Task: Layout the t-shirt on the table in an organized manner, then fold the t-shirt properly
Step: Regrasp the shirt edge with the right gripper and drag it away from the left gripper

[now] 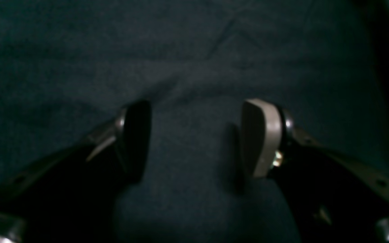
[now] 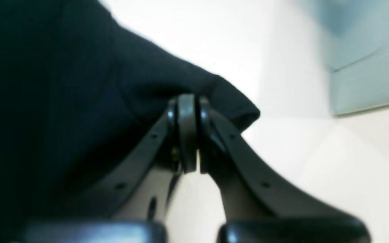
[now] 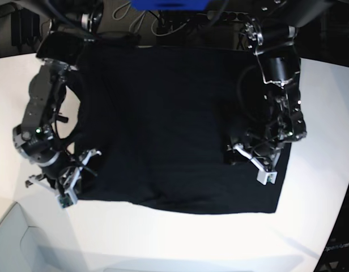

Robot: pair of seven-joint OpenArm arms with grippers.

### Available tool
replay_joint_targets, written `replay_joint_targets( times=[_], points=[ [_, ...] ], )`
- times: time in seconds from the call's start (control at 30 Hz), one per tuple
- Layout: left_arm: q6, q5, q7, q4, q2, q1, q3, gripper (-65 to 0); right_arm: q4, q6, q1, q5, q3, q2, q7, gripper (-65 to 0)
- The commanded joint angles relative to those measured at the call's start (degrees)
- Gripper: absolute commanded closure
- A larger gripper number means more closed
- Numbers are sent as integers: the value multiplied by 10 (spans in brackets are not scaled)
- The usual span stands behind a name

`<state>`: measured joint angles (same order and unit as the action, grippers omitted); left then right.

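T-shirt [image 3: 174, 130] lies flat on the table [image 3: 310, 226], long axis 12–6; my right gripper [image 2: 187, 135] pinches its 9 o'clock edge, left gripper [image 1: 194, 141] wide over the 3 o'clock side, nothing held.

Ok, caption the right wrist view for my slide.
Right end effector shut on a corner of the black t-shirt, above the white table.

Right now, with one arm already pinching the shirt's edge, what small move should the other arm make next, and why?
Probably lower and close the left gripper on the t-shirt. Its fingers stand apart over flat cloth, gripping nothing, while the right gripper is shut on the shirt's edge above the table. Both need a hold before pulling.
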<state>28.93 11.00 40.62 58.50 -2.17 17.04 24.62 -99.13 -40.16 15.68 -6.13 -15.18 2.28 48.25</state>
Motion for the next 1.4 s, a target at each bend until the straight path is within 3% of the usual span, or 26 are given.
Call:
replay_joint_targets(
  times=[0.0, 0.17, 0.37, 0.5, 0.73, 0.83, 1.1, 1.37],
  points=[
    [-15, -25, 43, -2, -3, -6, 0, -414, 8, 2, 24, 5, -7, 3, -11, 0],
    [-15, -25, 49, -2, -3, -7, 0, -414, 74, 2, 54, -11, -31, 7, -50, 0],
    [-14, -25, 49, -1, -4, -7, 0, -414, 163, 2, 4, -53, 41, 24, -36, 0],
    [-14, -25, 50, -1, -4, -7, 0, -414, 177, 2, -28, -77, 53, 23, -48, -1],
    [-13, -25, 50, -1, -5, -7, 0, -414, 173, 2, -70, -108, 95, 36, -48, -231],
    [-13, -24, 50, -1, -15, -7, 0, -414, 139, 2, -87, -109, 121, 54, -48, -253],
    [-12, -24, 49, -1, -29, -7, 0, -414, 10, 2, -69, -109, -1, 27, -51, -224],
    [-13, -24, 49, -1, -49, -5, 1, -414, 170, 2, -11, -109, -24, 29, -51, -225]
  ],
)
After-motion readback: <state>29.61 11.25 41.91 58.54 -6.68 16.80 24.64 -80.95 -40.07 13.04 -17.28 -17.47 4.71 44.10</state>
